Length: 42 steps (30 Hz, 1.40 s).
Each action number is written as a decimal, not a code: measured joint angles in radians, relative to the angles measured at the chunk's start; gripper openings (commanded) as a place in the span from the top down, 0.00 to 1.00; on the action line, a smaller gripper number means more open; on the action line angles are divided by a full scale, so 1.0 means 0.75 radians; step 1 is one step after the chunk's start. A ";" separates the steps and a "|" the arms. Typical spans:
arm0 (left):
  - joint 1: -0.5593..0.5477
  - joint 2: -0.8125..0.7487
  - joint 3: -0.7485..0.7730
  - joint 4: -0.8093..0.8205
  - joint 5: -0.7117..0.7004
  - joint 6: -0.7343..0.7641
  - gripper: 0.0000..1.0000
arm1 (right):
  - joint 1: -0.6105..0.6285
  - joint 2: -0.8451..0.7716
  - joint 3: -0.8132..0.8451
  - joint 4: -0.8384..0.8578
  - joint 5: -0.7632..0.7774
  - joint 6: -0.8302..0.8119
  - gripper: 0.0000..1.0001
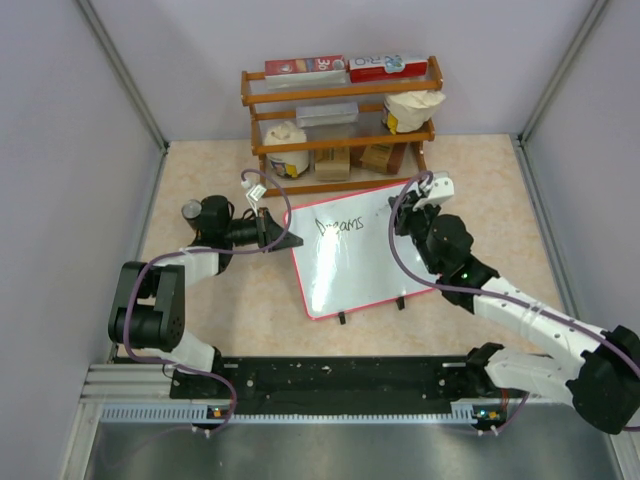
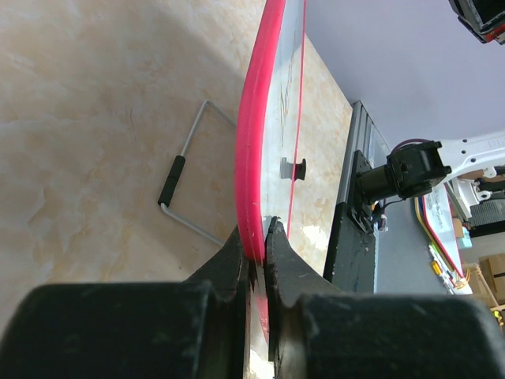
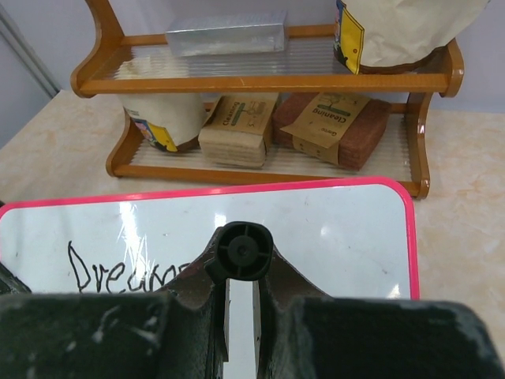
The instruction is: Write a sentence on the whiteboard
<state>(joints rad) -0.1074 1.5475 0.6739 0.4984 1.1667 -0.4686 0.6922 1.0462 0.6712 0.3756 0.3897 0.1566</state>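
The whiteboard [image 1: 360, 265], white with a thin red frame and two black tabs on its near edge, lies tilted in the middle of the table. The sentence [image 1: 338, 227] reads only "Dreams" in black near its far edge; it also shows in the right wrist view [image 3: 118, 272]. My left gripper [image 1: 288, 241] is shut on the board's left red edge [image 2: 254, 170]. My right gripper [image 1: 403, 222] is shut on a black marker [image 3: 243, 249], seen end-on, held over the board's surface [image 3: 331, 237] to the right of the word.
A wooden three-tier shelf [image 1: 340, 125] with bags, boxes and a foil pack stands at the back, just beyond the board. A wire stand with a black grip [image 2: 175, 185] lies on the table under the board's left side. Grey walls enclose the table.
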 measured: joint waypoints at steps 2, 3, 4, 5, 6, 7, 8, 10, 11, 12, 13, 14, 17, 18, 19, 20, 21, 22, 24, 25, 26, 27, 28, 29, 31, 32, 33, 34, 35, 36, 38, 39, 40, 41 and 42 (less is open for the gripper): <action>0.000 0.000 0.000 0.000 0.001 0.000 1.00 | -0.001 0.018 0.009 -0.001 -0.001 0.001 1.00; 0.000 0.000 0.000 0.000 0.001 0.000 1.00 | 0.000 0.024 0.014 -0.003 -0.002 0.001 1.00; 0.000 0.000 0.000 -0.001 0.001 0.000 1.00 | 0.000 0.030 0.018 -0.001 -0.002 0.001 1.00; 0.000 0.000 0.001 -0.001 0.001 0.000 1.00 | 0.000 0.034 0.022 -0.002 -0.003 0.002 1.00; 0.000 0.000 0.001 -0.002 0.001 0.001 1.00 | -0.001 0.038 0.024 0.002 -0.003 0.002 1.00; 0.000 0.000 0.001 -0.002 0.001 0.001 1.00 | 0.000 0.041 0.025 0.003 -0.004 0.004 1.00; 0.000 0.000 0.001 -0.003 0.001 0.001 1.00 | 0.000 0.044 0.025 0.003 -0.005 0.005 1.00; 0.000 0.000 0.002 -0.004 0.001 0.001 1.00 | 0.000 0.057 0.026 0.003 -0.005 0.006 1.00; 0.000 0.000 0.002 -0.004 0.001 0.001 1.00 | 0.000 0.065 0.026 0.002 -0.007 0.008 1.00; 0.000 0.000 0.002 -0.004 0.001 0.001 1.00 | 0.000 0.075 0.026 0.001 -0.009 0.013 1.00; 0.000 0.000 0.002 -0.007 -0.002 0.001 1.00 | 0.000 0.086 0.032 -0.003 -0.010 0.016 1.00; 0.000 0.000 0.002 -0.009 -0.005 0.001 1.00 | 0.000 0.100 0.042 -0.004 -0.012 0.018 1.00; 0.000 0.000 0.002 -0.010 -0.005 0.001 1.00 | 0.000 0.110 0.053 0.000 -0.013 0.030 1.00; 0.000 0.001 0.002 -0.010 -0.005 0.001 1.00 | 0.000 0.110 0.053 -0.001 -0.013 0.031 1.00; 0.000 0.000 0.002 -0.010 -0.005 0.001 1.00 | 0.000 0.110 0.053 -0.002 -0.012 0.032 1.00; 0.000 0.001 0.002 -0.010 -0.005 0.001 1.00 | 0.000 0.110 0.053 -0.003 -0.012 0.036 1.00; 0.000 0.000 0.002 -0.010 -0.005 0.001 1.00 | 0.000 0.110 0.053 -0.003 -0.011 0.037 1.00; 0.000 0.001 0.002 -0.010 -0.005 0.001 1.00 | 0.000 0.110 0.053 -0.003 -0.009 0.038 1.00; 0.000 0.001 0.002 -0.010 -0.005 0.001 1.00 | 0.000 0.109 0.053 -0.006 -0.008 0.041 1.00; 0.000 0.000 0.002 -0.010 -0.005 0.001 1.00 | 0.000 0.107 0.053 -0.009 -0.008 0.043 1.00; 0.000 0.000 0.002 -0.010 -0.005 0.001 1.00 | 0.000 0.106 0.052 -0.012 -0.007 0.048 1.00; 0.000 0.001 0.002 -0.010 -0.005 0.001 1.00 | 0.000 0.102 0.050 -0.013 -0.007 0.050 1.00; 0.000 0.001 0.002 -0.010 -0.005 0.001 1.00 | 0.000 0.097 0.047 -0.020 -0.007 0.052 1.00; 0.000 0.000 0.002 -0.010 -0.005 0.001 1.00 | 0.000 0.092 0.044 -0.027 -0.007 0.056 1.00; 0.000 0.001 0.002 -0.010 -0.005 0.001 1.00 | 0.000 0.080 0.031 -0.033 -0.008 0.063 1.00; 0.000 0.001 0.002 -0.010 -0.005 0.001 1.00 | 0.000 0.073 0.024 -0.040 -0.008 0.065 1.00; 0.000 0.000 0.002 -0.010 -0.005 0.001 1.00 | 0.000 0.066 0.017 -0.043 -0.008 0.068 1.00; 0.000 0.001 0.002 -0.010 -0.005 0.001 1.00 | 0.000 0.057 0.010 -0.047 -0.008 0.072 1.00; 0.000 0.001 0.002 -0.010 -0.005 0.001 1.00 | 0.000 0.050 0.004 -0.052 -0.009 0.075 1.00; 0.000 0.000 0.002 -0.010 -0.005 0.001 1.00 | 0.000 0.045 -0.001 -0.058 -0.009 0.076 1.00; 0.000 0.001 0.002 -0.010 -0.005 0.001 1.00 | 0.000 0.036 -0.008 -0.065 -0.012 0.083 1.00; 0.000 0.001 0.002 -0.010 -0.005 0.001 1.00 | 0.000 0.031 -0.014 -0.065 -0.013 0.086 1.00; 0.000 0.000 0.002 -0.010 -0.005 0.001 1.00 | 0.000 0.025 -0.021 -0.068 -0.015 0.091 1.00; 0.000 0.001 0.002 -0.010 -0.005 0.001 1.00 | 0.000 0.022 -0.025 -0.072 -0.017 0.096 1.00; 0.000 0.001 0.002 -0.010 -0.005 0.001 1.00 | 0.000 0.021 -0.028 -0.071 -0.017 0.099 1.00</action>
<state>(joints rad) -0.1074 1.5478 0.6754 0.4908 1.1629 -0.4683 0.6922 1.0622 0.6502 0.3225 0.3767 0.2306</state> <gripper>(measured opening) 0.078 0.080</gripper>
